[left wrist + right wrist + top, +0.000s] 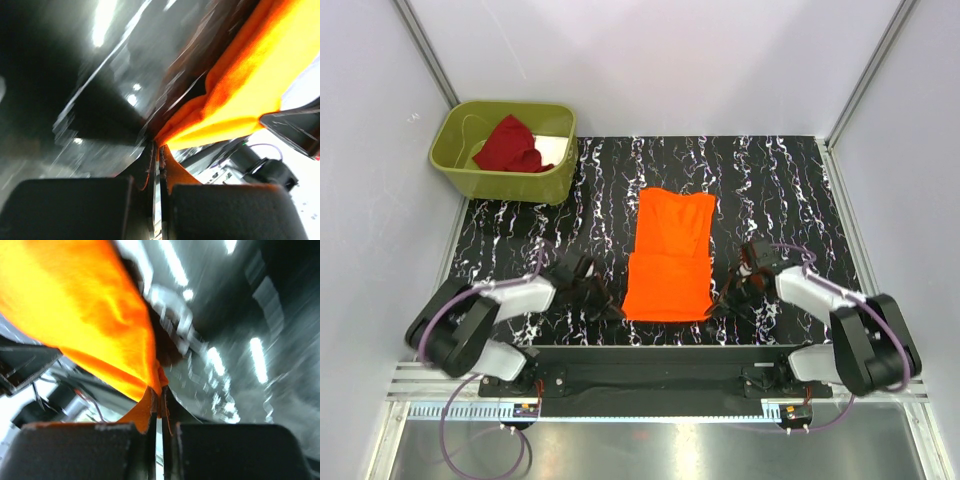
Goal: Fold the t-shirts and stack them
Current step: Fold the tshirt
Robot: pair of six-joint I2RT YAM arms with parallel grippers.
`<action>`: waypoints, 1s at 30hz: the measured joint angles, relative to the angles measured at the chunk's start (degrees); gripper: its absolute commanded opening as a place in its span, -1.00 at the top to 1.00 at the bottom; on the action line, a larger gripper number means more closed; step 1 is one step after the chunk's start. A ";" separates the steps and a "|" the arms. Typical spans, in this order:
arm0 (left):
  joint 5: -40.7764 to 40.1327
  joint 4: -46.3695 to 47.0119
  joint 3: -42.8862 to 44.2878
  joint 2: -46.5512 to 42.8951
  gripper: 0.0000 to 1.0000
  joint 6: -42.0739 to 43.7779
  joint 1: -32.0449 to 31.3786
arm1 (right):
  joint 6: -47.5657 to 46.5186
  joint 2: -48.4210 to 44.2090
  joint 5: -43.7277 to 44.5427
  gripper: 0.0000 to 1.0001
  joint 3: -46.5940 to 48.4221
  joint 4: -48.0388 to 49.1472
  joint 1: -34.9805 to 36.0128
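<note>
The bright orange t-shirt (668,256) lies folded lengthwise in the middle of the black marbled table. My left gripper (613,311) is shut on its near left corner, and the cloth (240,95) runs up from the closed jaws in the left wrist view. My right gripper (719,303) is shut on its near right corner, with the cloth (85,315) hanging from the jaws in the right wrist view. The dark red t-shirt (512,146) lies crumpled in the olive-green bin (500,182) at the back left.
The bin stands at the table's (790,190) back left corner. White walls and metal frame posts enclose the table on three sides. The arm bases sit on a black rail (660,365) at the near edge.
</note>
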 measured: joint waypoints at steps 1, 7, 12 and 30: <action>-0.22 -1.31 -1.44 -2.32 1.00 -0.07 -0.55 | 0.72 -1.64 -0.02 1.00 -0.68 -0.48 1.57; -2.95 -12.20 -4.74 -15.82 1.00 -0.87 -6.14 | 5.14 -12.66 -0.20 1.00 -4.09 -5.33 6.45; -4.17 -17.51 -3.30 -19.30 1.00 -0.70 -6.54 | 6.19 -15.54 -0.57 1.00 -4.44 -7.69 6.86; -6.51 -34.77 46.51 11.21 1.00 18.08 4.98 | -5.84 14.01 0.22 1.00 38.58 -16.96 -1.44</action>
